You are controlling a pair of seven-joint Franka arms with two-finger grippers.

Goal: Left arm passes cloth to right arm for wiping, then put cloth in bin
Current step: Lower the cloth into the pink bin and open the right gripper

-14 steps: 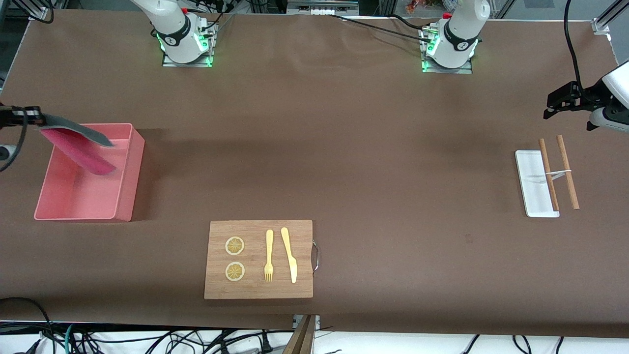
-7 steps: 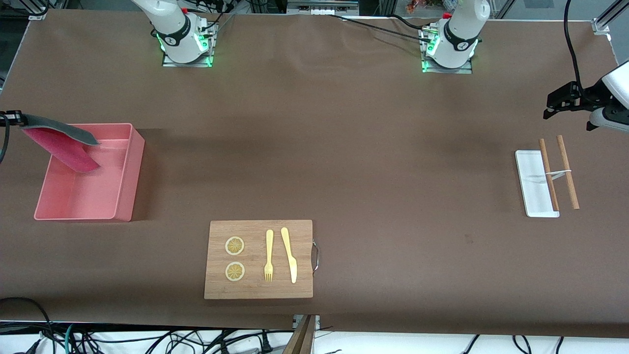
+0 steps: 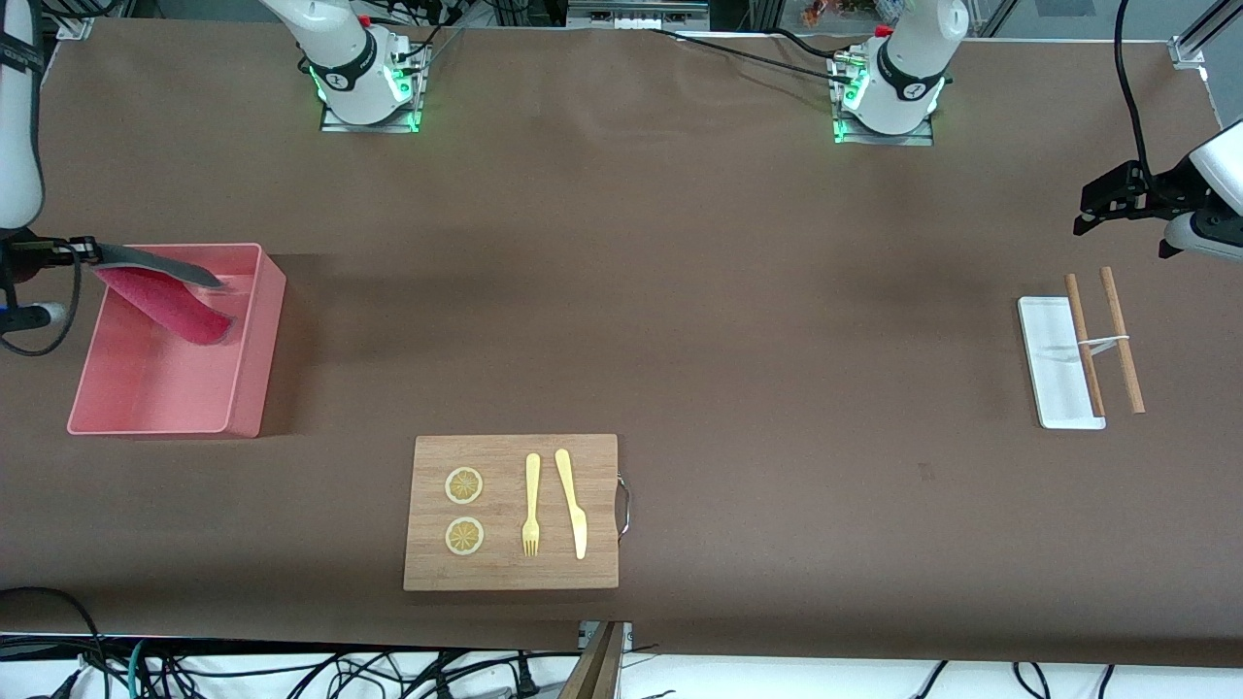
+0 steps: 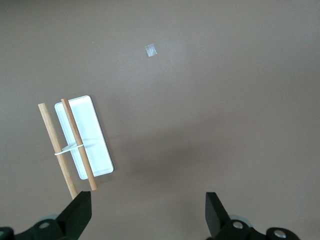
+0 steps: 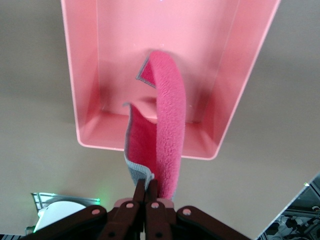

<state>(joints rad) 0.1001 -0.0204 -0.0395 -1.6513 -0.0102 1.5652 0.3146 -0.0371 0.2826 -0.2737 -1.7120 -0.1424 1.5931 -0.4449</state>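
Observation:
The cloth [image 3: 160, 291], dark grey above and magenta below, hangs from my right gripper [image 3: 85, 251] over the pink bin [image 3: 254, 354] at the right arm's end of the table. In the right wrist view the gripper [image 5: 148, 186] is shut on one edge of the cloth [image 5: 167, 130], and the cloth's free end droops into the bin [image 5: 85, 90]. My left gripper [image 3: 1090, 212] is open and empty, up in the air over the left arm's end of the table; in its own view the gripper [image 4: 148, 212] is over bare table beside the white tray.
A small white tray [image 3: 1049, 374] with two wooden sticks [image 3: 1102, 340] across it lies under the left gripper's end. A wooden board [image 3: 592, 544] with a fork, a knife and two lemon slices sits nearer the front camera.
My right gripper swung out toward the table's edge with the cloth, then came back toward the bin. The left arm has not moved.

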